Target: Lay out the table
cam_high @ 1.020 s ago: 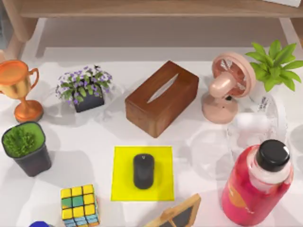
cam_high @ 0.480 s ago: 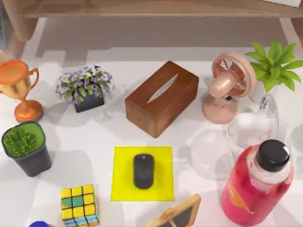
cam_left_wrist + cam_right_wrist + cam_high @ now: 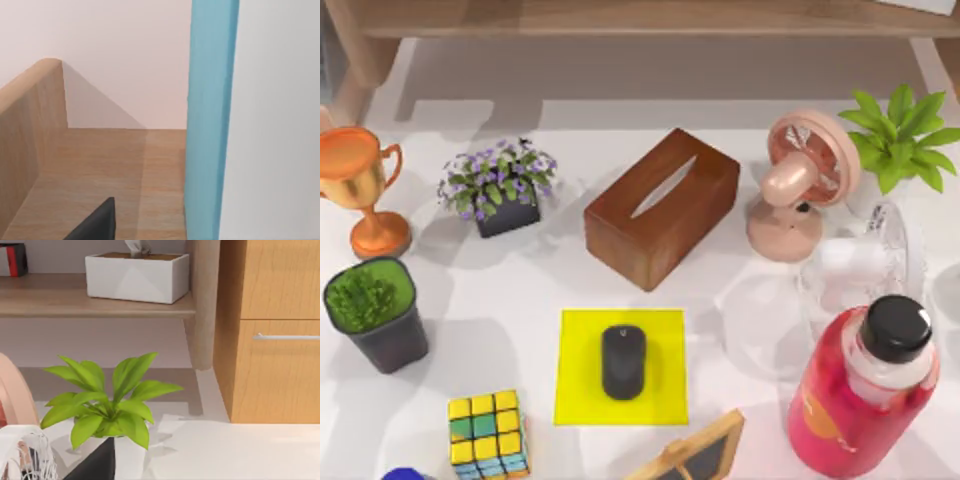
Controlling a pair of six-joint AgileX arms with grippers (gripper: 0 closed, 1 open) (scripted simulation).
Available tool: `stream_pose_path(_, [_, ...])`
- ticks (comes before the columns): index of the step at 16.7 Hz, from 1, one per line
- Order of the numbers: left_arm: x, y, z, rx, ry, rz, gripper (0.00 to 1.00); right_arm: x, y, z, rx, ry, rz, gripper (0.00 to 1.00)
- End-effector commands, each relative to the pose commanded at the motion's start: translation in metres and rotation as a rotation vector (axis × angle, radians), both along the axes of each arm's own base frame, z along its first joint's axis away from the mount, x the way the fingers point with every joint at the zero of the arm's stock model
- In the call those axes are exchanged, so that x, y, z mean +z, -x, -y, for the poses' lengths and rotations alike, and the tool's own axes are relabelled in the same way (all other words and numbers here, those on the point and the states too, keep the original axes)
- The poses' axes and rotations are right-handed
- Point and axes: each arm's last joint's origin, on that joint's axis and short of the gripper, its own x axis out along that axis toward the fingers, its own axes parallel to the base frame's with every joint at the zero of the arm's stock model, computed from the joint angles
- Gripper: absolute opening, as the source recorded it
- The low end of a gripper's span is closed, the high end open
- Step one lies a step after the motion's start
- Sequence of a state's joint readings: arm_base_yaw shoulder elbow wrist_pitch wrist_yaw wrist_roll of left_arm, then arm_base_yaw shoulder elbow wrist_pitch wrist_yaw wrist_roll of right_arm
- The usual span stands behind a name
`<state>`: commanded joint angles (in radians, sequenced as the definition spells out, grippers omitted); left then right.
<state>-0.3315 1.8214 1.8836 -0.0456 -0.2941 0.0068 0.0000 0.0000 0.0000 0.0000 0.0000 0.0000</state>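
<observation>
Table (image 3: 520, 290) = white top spanning the top view, under every item. Vs 1 s ago no obj on it has moved. The only diffs are soft shading along the far edge and the faint blur by the white fan (image 3: 865, 262), both slightly shifted.

Items, L to R:
- trophy (image 3: 360, 185)
- grass pot (image 3: 372, 312)
- purple flower pot (image 3: 500, 190)
- cube (image 3: 487, 432)
- wooden tissue box (image 3: 662, 205), center
- pink fan (image 3: 800, 185)
- leafy plant (image 3: 900, 135)
- red bottle (image 3: 865, 390), near right

Mouse (image 3: 623, 361) sits upright-flat on the yellow mat (image 3: 578, 400), roughly centered, fully inside its edges. Chalkboard frame (image 3: 695, 452) is just beside the mat's near right corner.

Left gripper (image 3: 95, 227) shows as a dark wedge over a wood surface next to a blue panel (image 3: 210, 115), off the table. Claw state: can't tell. Right gripper (image 3: 95, 465) is a dark wedge facing the plant, w/ a cabinet (image 3: 270, 340) and shelf box (image 3: 137, 275) behind. Claw state: can't tell. Nothing seen held by either.

Judgement: static items plus mouse on mat suggest the layout is done or nearly so. Both arms look parked, so no placement seems in hand. Low risk atm, though the bottle and white fan stand close together.
</observation>
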Motion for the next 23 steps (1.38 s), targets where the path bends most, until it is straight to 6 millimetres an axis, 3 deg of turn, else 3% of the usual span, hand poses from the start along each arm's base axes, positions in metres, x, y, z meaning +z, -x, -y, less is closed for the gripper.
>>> stream_pose_path(5, [0.000, -0.001, -0.002, 0.002, 0.000, -0.001, 1.00, 0.000, 0.000, 0.000, 0.000, 0.000, 0.000, 1.00])
stream_pose_path(10, [0.000, -0.018, 0.000, 0.000, 0.000, 0.000, 1.00, 0.000, 0.000, 0.000, 0.000, 0.000, 0.000, 1.00])
stream_pose_path(14, [0.000, -0.020, 0.000, 0.000, 0.000, 0.000, 1.00, 0.000, 0.000, 0.000, 0.000, 0.000, 0.000, 1.00])
stream_pose_path(23, [0.000, -0.020, 0.000, 0.000, 0.000, 0.000, 0.32, 0.000, 0.000, 0.000, 0.000, 0.000, 0.000, 1.00])
